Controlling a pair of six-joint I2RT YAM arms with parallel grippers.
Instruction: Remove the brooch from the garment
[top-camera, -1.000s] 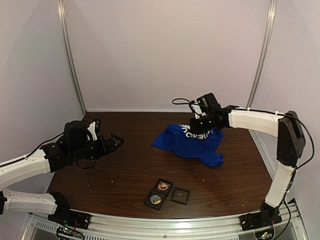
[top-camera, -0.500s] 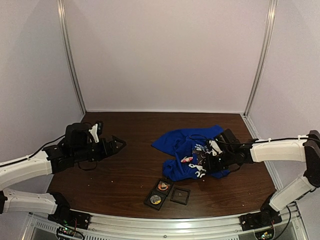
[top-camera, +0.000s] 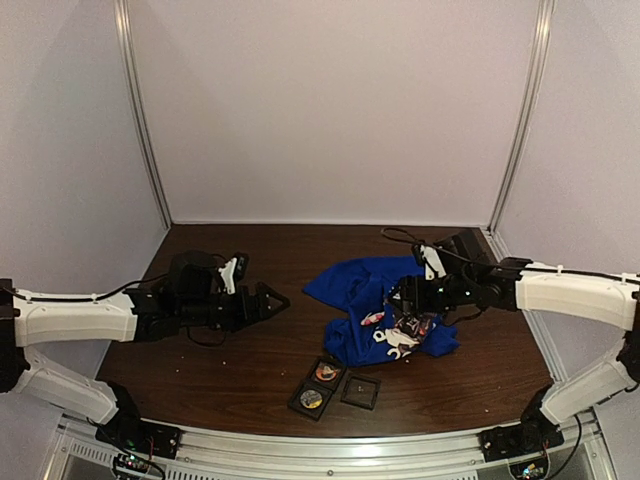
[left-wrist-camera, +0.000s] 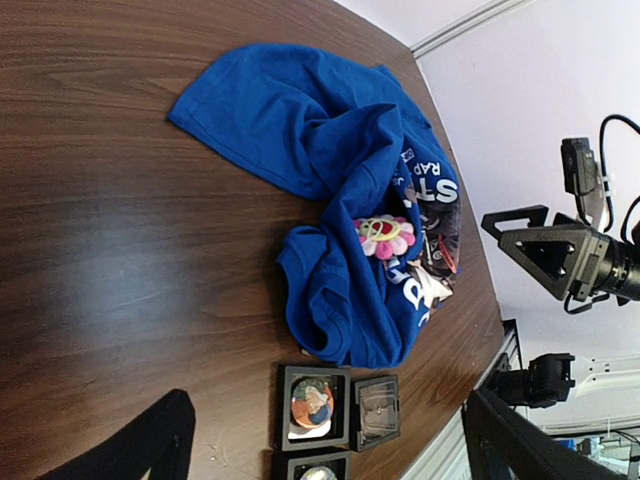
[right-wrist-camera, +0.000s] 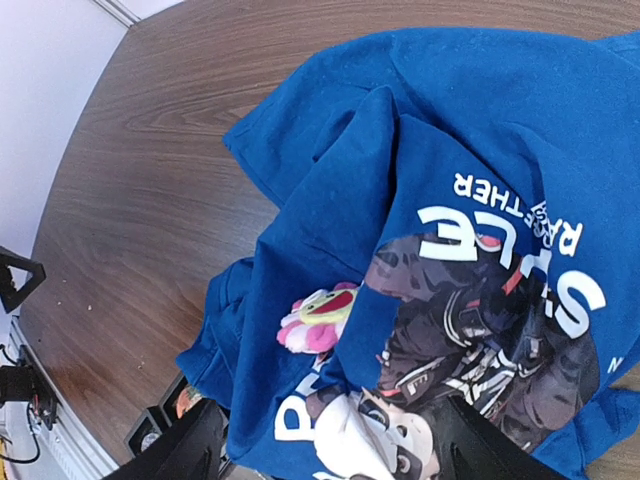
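While the bright royal-blue T-shirt with white lettering and a dark graphic print (top-camera: 362, 285) is lying crumpled just to the 3 o'clock side of the dark wooden bench's centre, the pink flower-shaped brooch with a pale yellow centre (right-wrist-camera: 318, 318) is sitting face up on a fold near the heap's middle. It is leaning toward the heap's 7 o'clock edge in the overhead view, and nothing is covering it.

The right arm (top-camera: 570, 295) is reaching in from 3 o'clock. Its jaws are standing apart above the printed chest, gripping nothing, with the brooch lying just ahead of them in the wrist view. The left arm (top-camera: 80, 315) is hovering well apart from the cloth at 9 o'clock, its jaws spread wide and empty and pointing at the shirt. Small black square display cases (top-camera: 335, 387) are resting near the shirt's 6 o'clock edge.

The brooch is apparently not yet off, so the work seems to be sitting at the approach stage, with the garment laid out and the target exposed. The next move is probably calling for one pair of jaws to come down onto the fabric just beside the flower and pin it to the bench. The other pair would then close on the flower alone and draw it away. Catching a fold of cloth along with it would likely lift the whole shirt.
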